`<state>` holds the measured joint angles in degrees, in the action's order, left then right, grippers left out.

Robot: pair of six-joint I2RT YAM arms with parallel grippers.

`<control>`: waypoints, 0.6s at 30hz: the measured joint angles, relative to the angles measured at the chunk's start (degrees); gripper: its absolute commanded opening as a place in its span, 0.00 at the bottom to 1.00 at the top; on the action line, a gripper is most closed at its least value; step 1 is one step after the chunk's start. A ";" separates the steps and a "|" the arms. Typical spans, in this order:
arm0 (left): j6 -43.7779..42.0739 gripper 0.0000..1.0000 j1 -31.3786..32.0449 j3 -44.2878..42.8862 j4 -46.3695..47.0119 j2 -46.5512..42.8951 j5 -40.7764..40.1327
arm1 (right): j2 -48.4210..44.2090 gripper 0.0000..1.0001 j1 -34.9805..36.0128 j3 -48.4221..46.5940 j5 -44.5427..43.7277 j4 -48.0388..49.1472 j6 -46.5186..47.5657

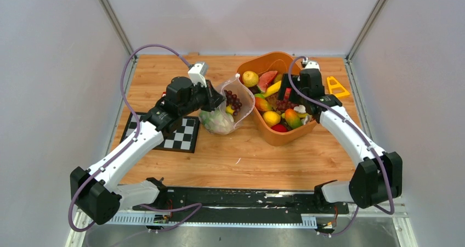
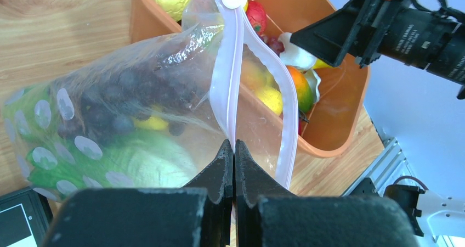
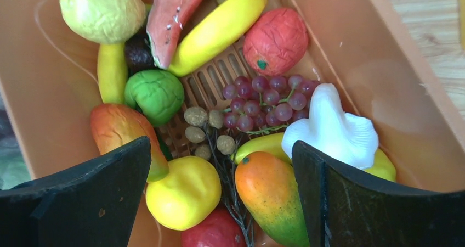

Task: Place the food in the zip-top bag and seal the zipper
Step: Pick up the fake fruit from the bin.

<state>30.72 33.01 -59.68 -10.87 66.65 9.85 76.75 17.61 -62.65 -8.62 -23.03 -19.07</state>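
Note:
The clear dotted zip-top bag (image 1: 230, 110) stands open beside the orange basket (image 1: 274, 134). It holds purple grapes (image 2: 118, 101), a green cabbage (image 2: 140, 164) and something yellow. My left gripper (image 2: 234, 148) is shut on the bag's pinkish zipper strip (image 2: 226, 88) and holds the mouth up. My right gripper (image 3: 222, 153) is open above the food in the basket: mango (image 3: 271, 195), lemon (image 3: 183, 192), grapes (image 3: 268, 101), banana (image 3: 219, 30), watermelon slice (image 3: 170, 16), a white mushroom-like piece (image 3: 332, 129). In the top view it hovers over the basket's middle (image 1: 296, 93).
A checkerboard (image 1: 178, 134) lies under the left arm. A yellow triangular piece (image 1: 335, 86) lies right of the basket. The basket's rim touches the bag's mouth. Grey walls enclose the wooden table (image 1: 230, 159) on three sides.

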 measured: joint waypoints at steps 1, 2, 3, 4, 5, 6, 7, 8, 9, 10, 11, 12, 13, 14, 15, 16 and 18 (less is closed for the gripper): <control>0.00 0.00 0.00 0.00 0.00 0.00 -0.02 | 0.59 1.00 -0.20 0.00 0.94 -0.26 0.17; 0.00 0.00 0.00 0.00 0.00 0.00 -0.02 | 1.18 1.00 -0.33 0.00 1.81 -0.37 0.39; -0.02 0.00 0.00 0.00 -0.02 0.00 -0.07 | 2.14 1.00 -0.48 0.02 3.41 -0.42 0.79; -0.02 0.00 0.00 0.00 -0.02 0.00 -0.07 | 2.80 0.99 -0.50 0.02 4.55 -0.44 1.01; -0.02 0.00 0.00 0.00 -0.04 0.00 -0.09 | 3.61 0.98 -0.50 0.02 6.29 -0.42 1.36; -0.04 0.00 0.00 0.00 -0.09 0.00 -0.11 | 4.09 0.97 -0.50 0.02 7.41 -0.39 1.55; -0.11 0.00 0.00 0.00 -0.13 0.00 -0.11 | 4.68 0.96 -0.50 0.02 8.68 -0.37 1.79; -0.15 0.00 0.00 0.00 -0.22 0.00 -0.11 | 5.25 0.95 -0.50 0.02 9.75 -0.35 2.03; -0.20 0.00 0.00 0.00 -0.26 0.00 -0.11 | 5.75 0.93 -0.48 0.02 10.58 -0.31 2.27; -0.24 0.00 0.00 0.00 -0.39 0.00 -0.11 | 6.58 0.92 -0.48 -0.04 11.56 -0.35 2.51; -0.28 0.00 0.00 0.00 -0.52 0.00 -0.11 | 7.82 0.91 -0.48 -0.24 12.59 -0.44 2.75; -0.39 0.00 0.00 0.00 -0.59 0.00 -0.11 | 8.81 0.89 -0.48 -0.44 13.18 -0.50 2.91; -0.46 0.00 0.00 0.00 -0.70 0.00 -0.11 | 10.12 0.86 -0.50 -0.83 13.97 -0.81 3.04; -0.46 0.00 0.00 0.00 -0.76 0.00 -0.09 | 11.26 0.84 -0.50 -1.22 14.67 -1.07 3.17; -0.48 0.00 0.00 0.00 -0.85 0.00 -0.07 | 12.85 0.81 -0.50 -1.86 15.69 -1.44 3.37; -0.50 0.00 0.00 0.00 -0.94 0.00 -0.07 | 14.58 0.78 -0.50 -2.56 16.83 -1.70 3.69; -0.63 0.00 0.00 0.00 -0.98 0.00 -0.07 | 16.68 0.65 -0.48 -3.15 18.32 -1.79 4.09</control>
<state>30.09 33.01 -59.68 -11.86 66.65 9.78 93.43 17.12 -65.80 9.69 -24.82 -14.98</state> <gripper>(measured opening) 0.007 0.804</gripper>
